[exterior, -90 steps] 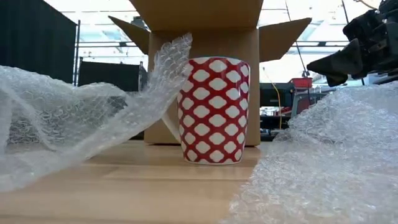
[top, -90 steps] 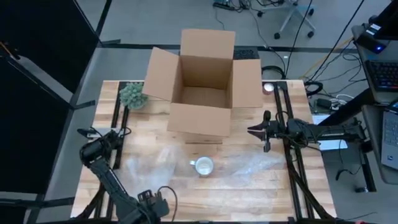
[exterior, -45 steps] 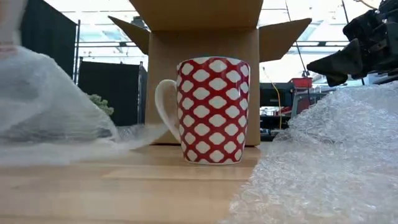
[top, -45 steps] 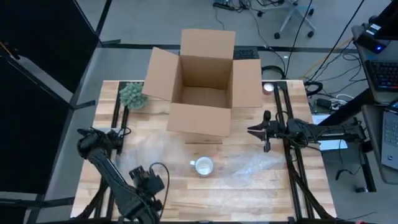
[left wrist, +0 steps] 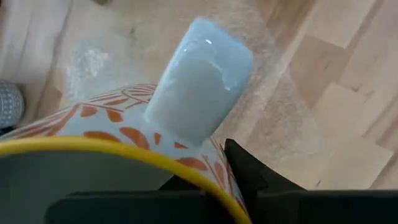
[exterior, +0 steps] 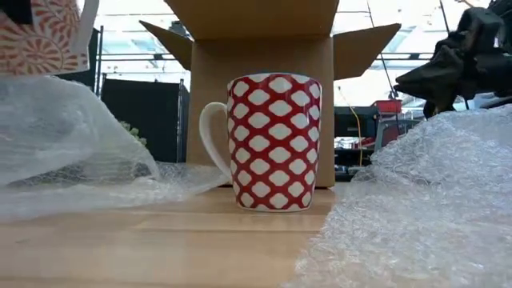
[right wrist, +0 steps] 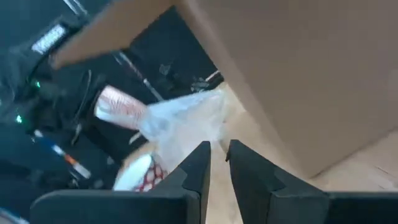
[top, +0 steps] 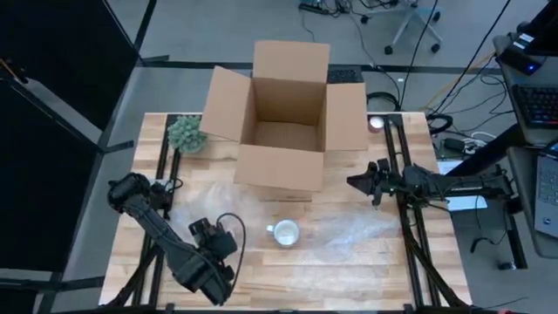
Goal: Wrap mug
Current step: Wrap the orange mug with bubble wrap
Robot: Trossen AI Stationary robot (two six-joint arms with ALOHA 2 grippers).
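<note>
Glossy red-and-white lattice mug stands between crinkled bubble wrap.

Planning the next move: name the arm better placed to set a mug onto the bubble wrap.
Left. Its hand grips the orange-patterned mug above the bubble wrap; the right hand waits far off beside the cardboard box, holding nothing.

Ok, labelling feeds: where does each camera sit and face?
High: overhead, straight down at the table; both arms show.
Low: table height, facing the red mug and box; right gripper shows.
Left wrist: looks past own fingers at its held orange mug.
Right wrist: past own fingers toward the box.
Low and high share the red mug.
</note>
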